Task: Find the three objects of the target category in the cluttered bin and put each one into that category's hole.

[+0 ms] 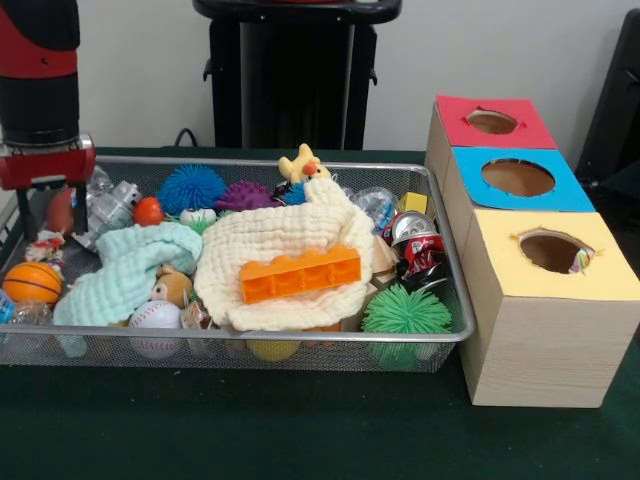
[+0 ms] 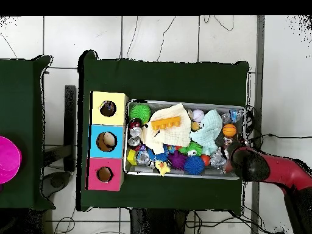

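Robotics lab test station

A green-covered table (image 1: 300, 430), tiled floor (image 2: 164, 36) with loose cables (image 2: 213, 24), and 3 colour-coded sorting boxes (image 1: 540, 290) are seen well apart from the gripper (image 1: 45, 215).

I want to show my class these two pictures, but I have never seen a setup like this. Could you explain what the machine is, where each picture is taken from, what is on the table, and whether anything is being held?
The machine is a red and black robot arm. One picture looks across the table; the other looks straight down from above.

On the dark green table stands a silver wire-mesh bin full of toys: an orange plastic building brick lying on a cream muslin cloth, a pale green cloth, spiky rubber balls, a small orange basketball, a white baseball and a crushed red drink can.

Beside the bin stand three wooden boxes, each with a hole on top: a red-topped box, a blue-topped box and a yellow-topped box.

The arm's hand hangs over one end of the bin; it is not holding anything.
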`<state>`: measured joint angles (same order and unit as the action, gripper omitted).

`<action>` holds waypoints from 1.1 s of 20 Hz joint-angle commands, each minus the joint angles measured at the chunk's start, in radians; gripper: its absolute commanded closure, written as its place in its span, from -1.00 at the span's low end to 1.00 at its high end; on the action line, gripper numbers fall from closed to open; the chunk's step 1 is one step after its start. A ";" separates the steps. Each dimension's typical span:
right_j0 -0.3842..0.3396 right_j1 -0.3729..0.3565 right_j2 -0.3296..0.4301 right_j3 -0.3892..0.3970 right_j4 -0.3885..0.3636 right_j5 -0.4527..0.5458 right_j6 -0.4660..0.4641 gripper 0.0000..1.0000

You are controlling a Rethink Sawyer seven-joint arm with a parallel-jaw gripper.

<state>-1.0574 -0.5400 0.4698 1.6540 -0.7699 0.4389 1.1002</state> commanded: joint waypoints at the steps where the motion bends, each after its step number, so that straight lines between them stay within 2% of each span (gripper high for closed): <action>1: 0.021 -0.079 -0.002 0.063 0.005 0.105 -0.035 -1.00; 12: 0.001 0.073 0.014 0.003 -0.044 -0.012 -0.021 -1.00; 22: 0.001 0.147 -0.011 -0.024 -0.085 -0.084 0.004 -1.00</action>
<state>-1.0495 -0.4738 0.4696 1.6547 -0.7722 0.4278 1.1002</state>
